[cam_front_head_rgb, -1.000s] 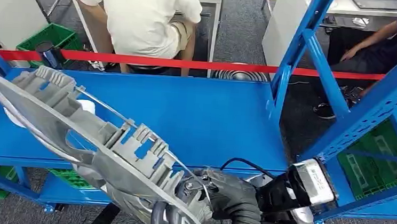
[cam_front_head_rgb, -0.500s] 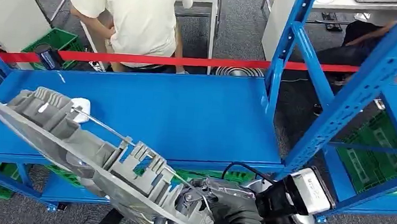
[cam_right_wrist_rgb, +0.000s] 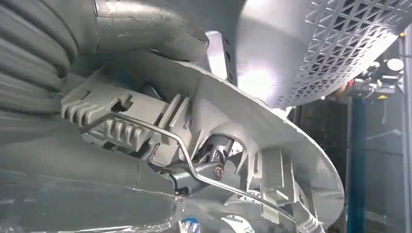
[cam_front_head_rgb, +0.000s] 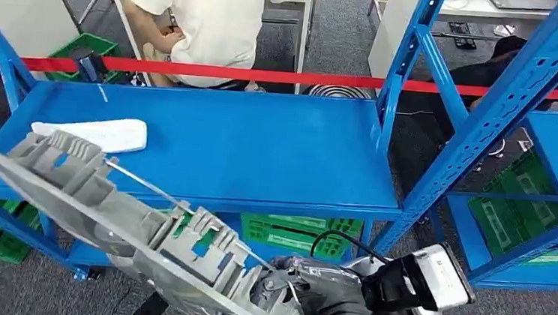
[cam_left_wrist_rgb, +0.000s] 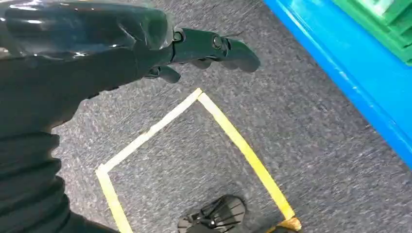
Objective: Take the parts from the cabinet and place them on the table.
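The right hand [cam_front_head_rgb: 325, 296] gripped 1 end of the long grey part [cam_front_head_rgb: 128, 221], which stretched away leftward, apparently for carrying, while the left hand [cam_left_wrist_rgb: 204, 48] hung empty, fingers loosely extended.

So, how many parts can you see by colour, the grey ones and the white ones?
Grey part, held by the right hand in front of the shelf: 1
White part, lying on the blue shelf: 1
Total: 2
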Robot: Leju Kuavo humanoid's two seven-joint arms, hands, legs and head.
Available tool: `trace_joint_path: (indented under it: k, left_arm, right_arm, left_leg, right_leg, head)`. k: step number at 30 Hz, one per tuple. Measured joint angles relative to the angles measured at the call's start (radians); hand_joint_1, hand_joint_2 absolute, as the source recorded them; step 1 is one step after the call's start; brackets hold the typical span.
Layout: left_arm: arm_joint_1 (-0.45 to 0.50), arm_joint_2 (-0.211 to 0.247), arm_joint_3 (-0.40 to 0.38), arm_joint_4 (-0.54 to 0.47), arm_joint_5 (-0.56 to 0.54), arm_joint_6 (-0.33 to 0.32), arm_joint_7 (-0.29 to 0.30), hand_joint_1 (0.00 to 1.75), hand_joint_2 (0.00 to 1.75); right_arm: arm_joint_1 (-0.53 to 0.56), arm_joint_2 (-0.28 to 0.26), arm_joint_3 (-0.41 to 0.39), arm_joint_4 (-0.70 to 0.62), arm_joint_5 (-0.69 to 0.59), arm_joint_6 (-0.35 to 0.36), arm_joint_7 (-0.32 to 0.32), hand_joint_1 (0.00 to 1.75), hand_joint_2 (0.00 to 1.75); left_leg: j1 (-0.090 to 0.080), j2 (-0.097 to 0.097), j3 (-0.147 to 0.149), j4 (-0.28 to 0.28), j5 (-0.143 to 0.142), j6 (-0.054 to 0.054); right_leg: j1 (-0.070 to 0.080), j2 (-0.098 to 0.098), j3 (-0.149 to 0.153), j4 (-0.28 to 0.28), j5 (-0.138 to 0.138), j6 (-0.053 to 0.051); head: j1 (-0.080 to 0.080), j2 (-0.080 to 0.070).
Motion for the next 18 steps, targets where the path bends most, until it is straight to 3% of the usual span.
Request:
trace_joint_path:
  k: [1, 2, 3, 4, 5, 6, 7, 8, 9, 10, 11, 12, 13, 14, 16, 17, 18]
  left_arm:
    - [0.0, -0.002, -0.002, -0.001, -0.005, 0.0, 0.0, 0.0, 1.75]
    - [0.001, -0.002, -0.003, -0.001, -0.005, 0.0, 0.002, 0.0, 1.75]
    - [0.001, -0.003, -0.003, -0.001, -0.006, -0.001, 0.002, 0.0, 1.75]
    - [0.001, -0.003, -0.003, -0.001, -0.006, 0.0, 0.002, 0.0, 1.75]
    - [0.001, -0.003, -0.003, -0.001, -0.006, -0.001, 0.002, 0.0, 1.75]
    - [0.001, -0.003, -0.003, -0.001, -0.007, -0.001, 0.002, 0.0, 1.75]
    - [0.001, -0.003, -0.003, -0.002, -0.007, 0.0, 0.003, 0.0, 1.75]
    - [0.002, -0.003, -0.004, -0.006, -0.008, -0.001, 0.003, 0.0, 1.75]
    - [0.001, -0.003, -0.004, -0.007, -0.012, -0.001, 0.004, 0.0, 1.75]
    - [0.0, -0.004, -0.005, -0.007, -0.015, -0.001, 0.005, 0.0, 1.75]
    - [0.001, -0.004, -0.008, -0.007, -0.016, -0.001, 0.008, 0.0, 1.75]
    - [0.003, -0.003, -0.01, -0.007, -0.018, -0.002, 0.01, 0.0, 1.75]
    - [0.004, -0.001, -0.011, -0.007, -0.018, -0.002, 0.011, 0.0, 1.75]
    - [0.006, -0.002, -0.012, -0.007, -0.018, -0.002, 0.011, 0.0, 1.75]
    - [0.006, -0.002, -0.013, -0.007, -0.018, -0.001, 0.011, 0.0, 1.75]
    - [0.006, -0.002, -0.013, -0.007, -0.018, -0.001, 0.011, 0.0, 1.75]
    - [0.006, -0.002, -0.013, -0.007, -0.018, -0.001, 0.011, 0.0, 1.75]
  right_arm:
    - [0.004, 0.0, -0.002, -0.001, 0.005, 0.0, -0.002, 1.75, 1.75]
    - [0.008, 0.0, -0.005, -0.002, 0.008, 0.0, -0.003, 1.75, 1.75]
    - [0.014, -0.001, -0.008, -0.003, 0.01, 0.0, -0.003, 1.75, 1.75]
    - [0.017, -0.001, -0.01, -0.004, 0.011, 0.0, -0.003, 1.75, 1.75]
    - [0.019, -0.001, -0.012, -0.005, 0.013, 0.0, -0.003, 1.75, 1.75]
    - [0.019, -0.001, -0.014, -0.007, 0.014, 0.0, -0.003, 1.75, 1.75]
    - [0.019, -0.001, -0.016, -0.009, 0.015, 0.0, -0.003, 1.75, 1.75]
    - [0.018, 0.0, -0.019, -0.013, 0.017, 0.0, -0.003, 1.75, 1.75]
    - [0.021, 0.0, -0.021, -0.017, 0.018, 0.001, -0.004, 1.75, 1.75]
    - [0.021, 0.0, -0.021, -0.017, 0.021, 0.001, -0.004, 1.75, 1.75]
    - [0.023, 0.0, -0.023, -0.018, 0.022, 0.002, -0.006, 1.75, 1.75]
    - [0.026, 0.0, -0.025, -0.018, 0.024, 0.002, -0.008, 1.75, 1.75]
    - [0.027, 0.001, -0.025, -0.018, 0.026, 0.002, -0.009, 1.75, 1.75]
    - [0.03, 0.002, -0.025, -0.019, 0.029, 0.003, -0.009, 1.75, 1.75]
    - [0.032, 0.004, -0.025, -0.022, 0.035, 0.005, -0.011, 1.75, 1.75]
    - [0.034, 0.005, -0.025, -0.022, 0.036, 0.005, -0.014, 1.75, 1.75]
    - [0.036, 0.005, -0.026, -0.022, 0.037, 0.005, -0.016, 1.75, 1.75]
  left_leg:
    - [-0.001, 0.001, -0.018, 0.001, 0.014, 0.001]
    - [-0.001, 0.002, -0.036, 0.002, 0.026, 0.0]
    - [-0.001, 0.003, -0.053, 0.003, 0.039, -0.002]
    - [-0.001, 0.004, -0.069, 0.004, 0.05, -0.004]
    - [-0.001, 0.005, -0.085, 0.006, 0.06, -0.007]
    - [0.0, 0.005, -0.1, 0.011, 0.07, -0.011]
    - [0.0, 0.004, -0.111, 0.02, 0.076, -0.016]
    - [-0.006, 0.003, -0.125, 0.029, 0.08, -0.021]
    - [-0.006, 0.005, -0.129, 0.033, 0.089, -0.026]
    - [-0.005, 0.005, -0.13, 0.031, 0.1, -0.031]
    - [-0.002, 0.005, -0.132, 0.027, 0.109, -0.039]
    - [-0.003, 0.003, -0.135, 0.025, 0.117, -0.045]
    - [0.004, -0.002, -0.145, 0.034, 0.101, -0.049]
    - [0.004, -0.003, -0.155, 0.066, 0.04, -0.056]
    - [0.01, -0.003, -0.188, 0.208, -0.088, -0.071]
    - [0.011, -0.003, -0.204, 0.289, -0.125, -0.075]
    - [0.011, -0.003, -0.206, 0.345, -0.13, -0.076]
  right_leg:
    - [0.0, 0.0, -0.023, 0.092, -0.056, -0.004]
    - [0.0, 0.0, -0.038, 0.172, -0.085, 0.002]
    - [-0.001, 0.0, -0.039, 0.223, -0.088, 0.014]
    - [-0.001, 0.0, -0.017, 0.224, -0.072, 0.029]
    - [-0.001, 0.0, 0.028, 0.182, -0.045, 0.043]
    - [-0.001, 0.0, 0.091, 0.102, -0.023, 0.05]
    - [-0.001, 0.0, 0.168, 0.001, -0.023, 0.047]
    - [0.003, 0.0, 0.239, -0.097, -0.063, 0.031]
    - [0.005, 0.002, 0.249, -0.125, -0.075, 0.022]
    - [0.007, 0.002, 0.232, -0.123, -0.069, 0.019]
    - [0.012, 0.002, 0.227, -0.119, -0.065, 0.01]
    - [0.007, 0.001, 0.222, -0.123, -0.055, -0.003]
    - [-0.003, -0.003, 0.214, -0.124, -0.042, -0.011]
    - [-0.002, -0.003, 0.203, -0.124, -0.031, -0.021]
    - [0.0, -0.004, 0.179, -0.123, -0.006, -0.027]
    - [0.001, -0.004, 0.164, -0.122, 0.006, -0.026]
    - [0.002, -0.004, 0.149, -0.121, 0.017, -0.025]
  head:
    - [0.0, 0.0]
    - [0.0, 0.0]
    - [0.0, 0.0]
    - [0.0, 0.0]
    - [0.0, 0.0]
    - [0.0, 0.0]
    - [0.0, 0.0]
    - [0.001, 0.0]
    - [-0.004, 0.0]
    - [-0.002, 0.0]
    - [-0.003, 0.0]
    - [-0.003, 0.0]
    - [0.0, 0.0]
    - [-0.005, 0.0]
    - [-0.006, 0.0]
    - [-0.006, 0.0]
    - [-0.006, 0.0]
